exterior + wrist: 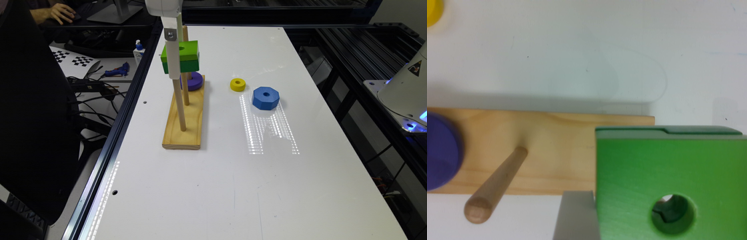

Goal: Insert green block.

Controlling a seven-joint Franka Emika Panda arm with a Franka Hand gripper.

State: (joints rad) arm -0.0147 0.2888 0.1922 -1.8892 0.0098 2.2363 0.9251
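The green block [186, 55] hangs in the air over the wooden peg base [186, 133], level with the upper parts of the pegs. My gripper [179, 68] is shut on it, one white finger crossing its near face. In the wrist view the green block [642, 170] lies close up with its round hole showing. A grey finger [574, 217] presses against its side. It hovers over the end of the base [567, 145] beside a bare peg [497, 182]. What lies under the hole is too dark to tell.
A purple ring [195, 81] sits on the far peg. A small yellow ring [237, 84] and a blue octagonal block [266, 97] lie on the white table toward the exterior view's right. A person's hand [60, 11] rests at a desk beyond the table.
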